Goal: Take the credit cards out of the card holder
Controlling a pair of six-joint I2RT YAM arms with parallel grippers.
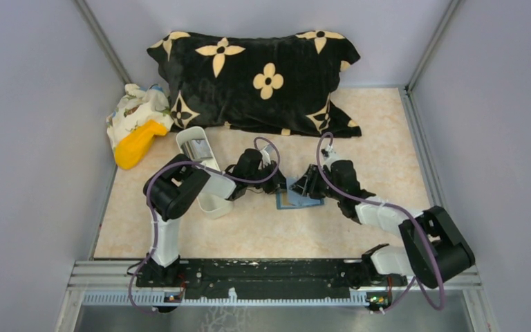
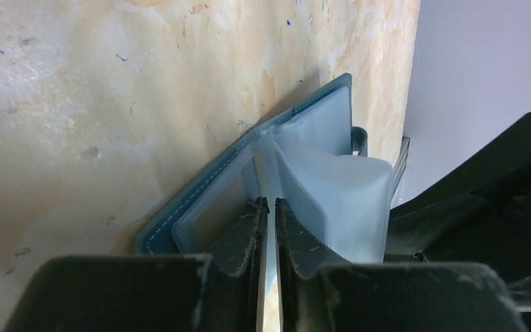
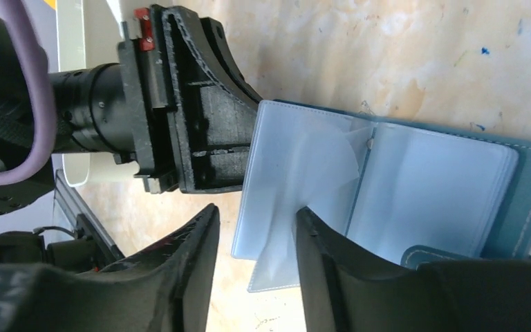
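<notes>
The card holder (image 3: 529,183) lies opened flat on the table (image 1: 263,235), blue cover down and its clear sleeves (image 3: 422,187) fanned upward. It sits directly under both my wrists. Its long spread runs from my left gripper (image 2: 268,220) across to the far cover edge, with the spine crosswise in the middle. My left gripper is pinched nearly shut on the outer edge of one sleeve leaf, with a thin pale strip showing between the fingers, so I judge it is pinning that end. My right gripper (image 3: 256,214) stands spread apart, straddling a loose sleeve leaf (image 3: 275,259) that pokes out between its fingers without being squeezed. The closing tab (image 3: 442,257) sits just beside its right finger. My right gripper is the freer and better placed one for reaching into a pocket. I cannot make out any credit cards through the cloudy plastic, so which pocket holds them is unclear. No brand, label or lettering can be read on the holder. Behind my left wrist stands the white tray (image 1: 195,146). Well beyond that lies the black pillow (image 1: 263,76), patterned with tan flowers and no legible text.
</notes>
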